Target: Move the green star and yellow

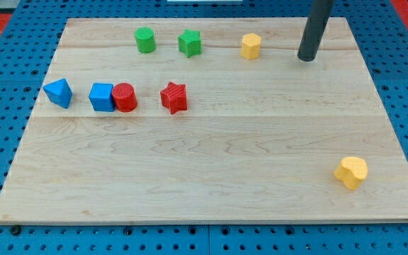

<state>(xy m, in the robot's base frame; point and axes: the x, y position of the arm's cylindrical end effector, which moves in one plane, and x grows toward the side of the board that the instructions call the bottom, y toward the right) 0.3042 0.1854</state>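
Observation:
The green star [189, 43] sits near the view's top, left of centre. A yellow hexagonal block [251, 46] stands to its right, apart from it. A second yellow block, heart-shaped [351, 172], lies at the view's lower right. My tip [306, 58] rests on the board at the view's upper right, to the right of the yellow hexagonal block with a gap between them, touching no block.
A green cylinder [145, 40] stands left of the green star. In a row at the left are a blue triangular block [59, 93], a blue cube [101, 97] touching a red cylinder [125, 97], and a red star [174, 98]. The wooden board [211, 177] lies on a blue pegboard.

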